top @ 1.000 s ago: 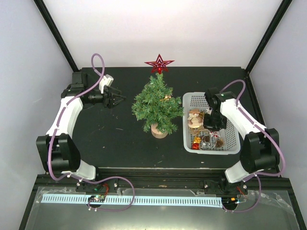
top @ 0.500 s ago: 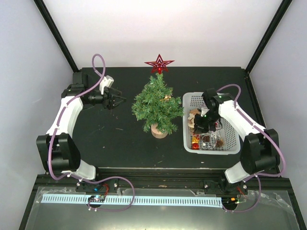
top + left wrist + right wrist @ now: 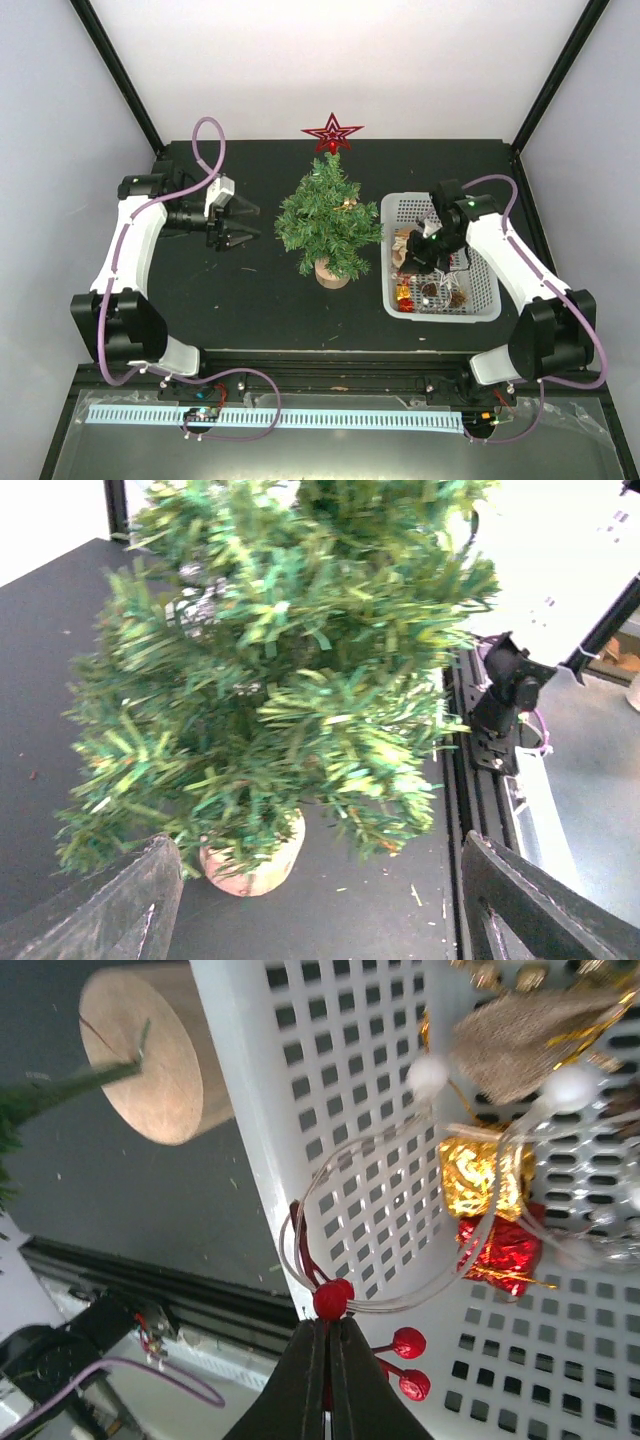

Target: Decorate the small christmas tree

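Observation:
The small christmas tree (image 3: 328, 222) stands upright on its wooden stump (image 3: 332, 272) at the table's middle, with a red star (image 3: 332, 133) at its top. It fills the left wrist view (image 3: 290, 670). My left gripper (image 3: 250, 224) is open and empty to the left of the tree, pointing at it, apart from the branches. My right gripper (image 3: 418, 252) is over the left part of the white basket (image 3: 445, 315). In the right wrist view it (image 3: 328, 1325) is shut on a red berry sprig (image 3: 331, 1300) with clear wire loops.
The basket holds a gold parcel (image 3: 472, 1175), a red parcel (image 3: 500, 1250), a burlap ornament (image 3: 520, 1035) and other decorations. The stump (image 3: 150, 1055) shows just left of the basket wall (image 3: 260, 1110). Black frame posts stand at the back corners.
My right gripper has moved left inside the basket and now holds the berry sprig. My left gripper has shifted a little nearer and up, still open.

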`<action>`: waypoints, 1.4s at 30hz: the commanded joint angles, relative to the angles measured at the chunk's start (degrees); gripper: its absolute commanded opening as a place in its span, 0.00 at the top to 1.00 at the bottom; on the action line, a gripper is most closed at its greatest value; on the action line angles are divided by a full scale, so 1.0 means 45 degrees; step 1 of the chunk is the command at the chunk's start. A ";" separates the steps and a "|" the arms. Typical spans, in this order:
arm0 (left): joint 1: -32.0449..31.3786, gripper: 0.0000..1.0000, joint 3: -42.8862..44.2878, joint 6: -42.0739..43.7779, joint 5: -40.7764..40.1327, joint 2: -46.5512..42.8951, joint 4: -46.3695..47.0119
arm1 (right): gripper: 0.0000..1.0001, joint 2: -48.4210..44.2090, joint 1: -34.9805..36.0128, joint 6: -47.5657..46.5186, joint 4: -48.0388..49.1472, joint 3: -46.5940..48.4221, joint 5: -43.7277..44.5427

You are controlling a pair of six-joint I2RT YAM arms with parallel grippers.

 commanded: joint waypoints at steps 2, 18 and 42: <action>-0.0136 0.23 0.0125 0.2378 0.0503 -0.1084 -0.1954 | 0.98 -0.1000 -0.0185 0.0187 -0.0999 0.1622 0.1796; -0.1441 0.24 -0.1000 0.2217 -0.0932 -0.2684 -0.0865 | 0.98 -0.2045 0.0036 -0.0537 -0.1700 -0.1624 0.0202; -0.2427 0.24 -0.1212 0.1374 -0.1326 -0.2306 -0.0203 | 0.71 -0.4446 0.0850 0.0081 -0.2643 -0.2104 0.1228</action>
